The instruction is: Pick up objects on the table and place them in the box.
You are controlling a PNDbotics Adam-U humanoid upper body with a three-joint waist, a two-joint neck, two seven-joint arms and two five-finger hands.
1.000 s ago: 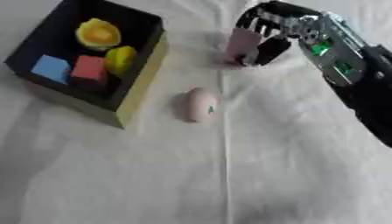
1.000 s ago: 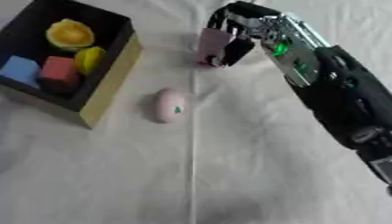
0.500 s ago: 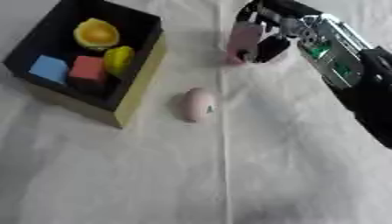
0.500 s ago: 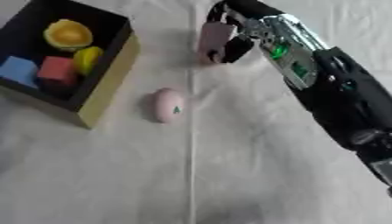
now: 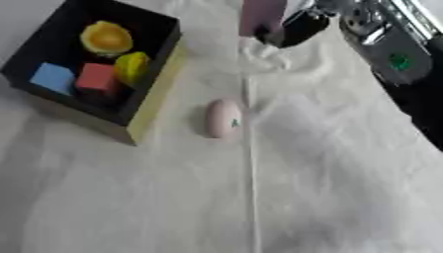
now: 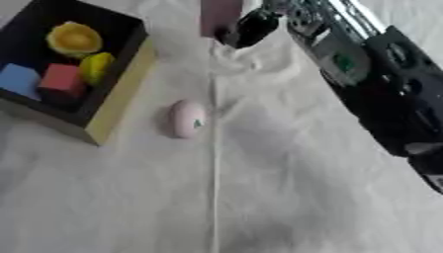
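- White wrinkled cloth (image 5: 329, 188) covers the whole table surface, with a straight crease running down the middle of the frame.
- Black open box with a yellowish outer wall (image 5: 154, 106) sits at the upper left of the frame, set askew.
- Inside the box: a blue cube (image 5: 52, 78) at its left, a red cube (image 5: 95, 79) just beside it, a yellow rounded piece (image 5: 131, 66) against the right wall, and an orange-yellow rounded piece (image 5: 106, 38) toward the far side.
- Pale pink egg-shaped object (image 5: 224, 118) lies on the cloth near the centre of the frame, just right of the box and apart from it. A small dark mark shows on its right side.
- Right hand (image 6: 251, 27) enters from the upper right on a black and silver arm and shows at the top centre of the frame.
- Its dark fingers are curled against a pink flat-sided block (image 5: 261, 16), which is cut off by the top edge of the frame. Whether the block clears the cloth cannot be told.
- The pink egg-shaped object lies below the hand in the frame, well apart from it and untouched.
- The left hand shows in neither view.
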